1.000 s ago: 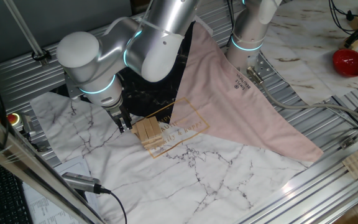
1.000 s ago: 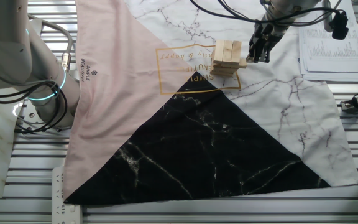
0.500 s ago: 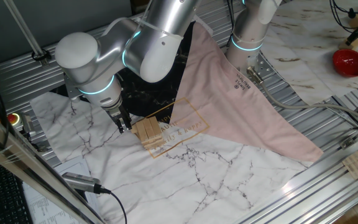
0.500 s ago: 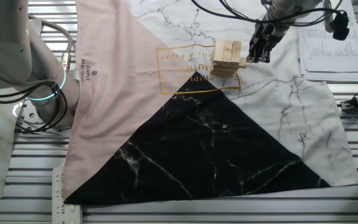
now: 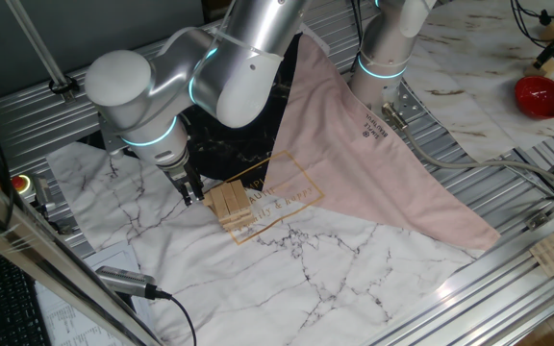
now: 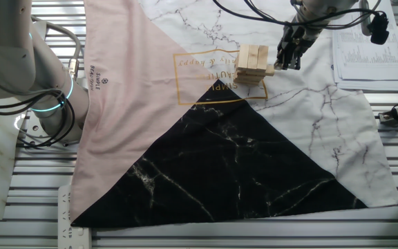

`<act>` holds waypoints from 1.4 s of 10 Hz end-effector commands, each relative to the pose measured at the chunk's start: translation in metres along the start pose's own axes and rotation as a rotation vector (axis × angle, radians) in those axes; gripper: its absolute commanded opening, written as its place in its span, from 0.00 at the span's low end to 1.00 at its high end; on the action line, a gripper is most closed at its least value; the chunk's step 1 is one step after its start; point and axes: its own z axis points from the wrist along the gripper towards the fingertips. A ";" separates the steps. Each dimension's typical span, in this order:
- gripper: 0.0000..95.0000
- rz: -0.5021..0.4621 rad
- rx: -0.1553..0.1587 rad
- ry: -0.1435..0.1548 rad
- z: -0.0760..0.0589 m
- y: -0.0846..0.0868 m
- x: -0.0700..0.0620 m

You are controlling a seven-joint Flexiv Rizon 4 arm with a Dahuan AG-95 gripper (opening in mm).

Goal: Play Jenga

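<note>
**Op:** Starting at the claw (image 6: 286, 64): I've got it low, right beside the Jenga stack (image 6: 252, 64), at the stack's right side in the other fixed view. A block (image 6: 269, 70) pokes out of a lower layer toward it, and its end sits at the fingertips. The fingers look narrow, but I can't tell whether they're pinching that block or only touching it.

**Spotter:** Anything shifted in the last second?

**Op:** Nothing I can see. Claw, stack and poking block are where they were a second ago and half a second ago. I read that as a pause at contact: the pull, or push, on that block isn't under way yet, so this turn is barely begun.

**Spotter:** Where does the stack sit?

**Op:** On the marbled white part of the cloth (image 5: 287, 250), by the gold printed frame, close to where the pink and black panels meet. It stands upright, only a few layers.

**Spotter:** Room to work?

**Op:** Open white cloth lies beyond the claw, away from the stack, so drawing the block straight out that way looks free. Papers (image 6: 365, 52) lie further right past the cloth edge on the bench (image 6: 206, 232), well apart. The red bowl (image 5: 541, 95) is far off in one fixed view, no concern.
</note>
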 end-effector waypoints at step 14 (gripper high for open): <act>0.20 0.002 0.000 0.003 0.000 0.001 -0.001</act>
